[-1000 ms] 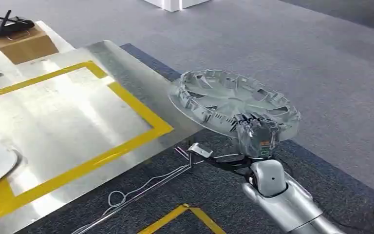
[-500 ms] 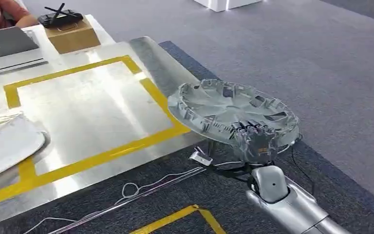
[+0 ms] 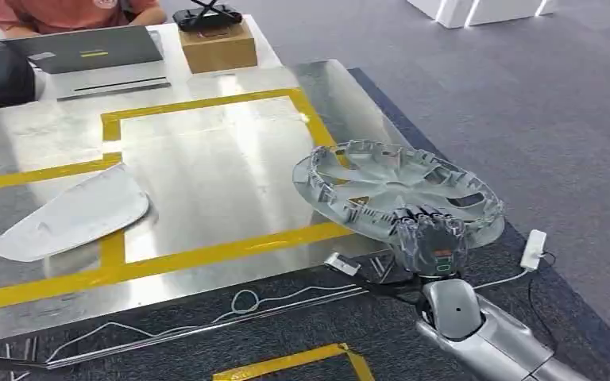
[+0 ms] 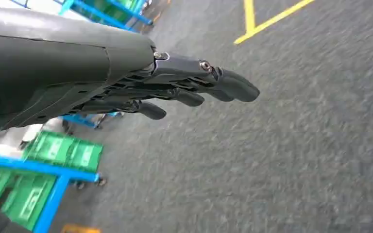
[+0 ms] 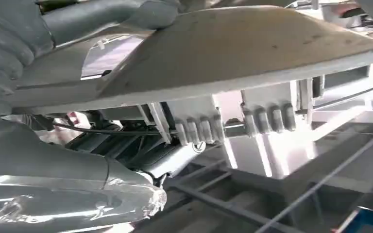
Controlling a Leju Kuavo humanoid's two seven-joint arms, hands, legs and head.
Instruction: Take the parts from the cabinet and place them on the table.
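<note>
While the wheel cover is carried at the table's near right corner, it is gripped at its near rim by the right hand, with the fingers curled over the edge from below. The cover is held roughly flat, ribbed inner face up, and tilted slightly. About half of it overhangs the metal table top; the rest hangs out over the dark carpet. It is judged that the rim grip was chosen because the disc is broad and thin, so that an edge is the one place where fingers can close. In the right wrist view the cover's smooth underside is seen pinched between thumb and fingers, with clips along its rim visible.

A flat grey panel is lying on the table across the yellow tape line, well apart from the cover. It is taken to be a part already delivered. The taped rectangle beside it is judged to be the drop zone, with room left for the cover.

The left hand is seen hanging over the floor, fingers extended, slightly apart, with nothing held.

A laptop and a cardboard box are noted at the far edge of the table, where a seated person is partly visible. Loose cables are lying on the carpet below the table edge.
</note>
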